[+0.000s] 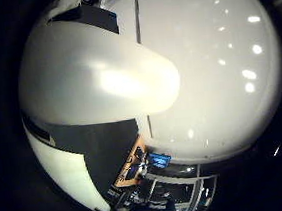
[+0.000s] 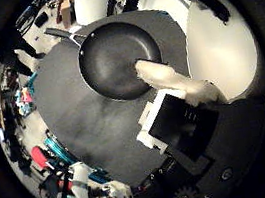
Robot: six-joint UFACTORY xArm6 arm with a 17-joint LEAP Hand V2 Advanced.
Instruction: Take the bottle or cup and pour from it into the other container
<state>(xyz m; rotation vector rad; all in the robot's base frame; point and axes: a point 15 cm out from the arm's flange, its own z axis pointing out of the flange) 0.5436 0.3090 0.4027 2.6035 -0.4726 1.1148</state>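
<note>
A large smooth white container [image 1: 218, 68] fills the right little finger side palm view, close against the palm. A white finger [image 1: 129, 82] of my right hand [image 2: 189, 105] curls across it. In the right thumb side palm view the same container [image 2: 224, 49] shows beside the palm, and another white finger [image 2: 170, 78] reaches over the rim of a black frying pan [image 2: 116, 56]. The pan is empty and lies on a dark round table [image 2: 96, 125], below the hand. A white cup [image 2: 92, 2] stands upright past the table's edge, beyond the pan.
The pan's handle [image 2: 61, 32] points away towards the table's edge. Cluttered shelves and coloured items [image 2: 40, 154] lie past the table's edge. More room clutter [image 1: 153, 175] shows beneath the container.
</note>
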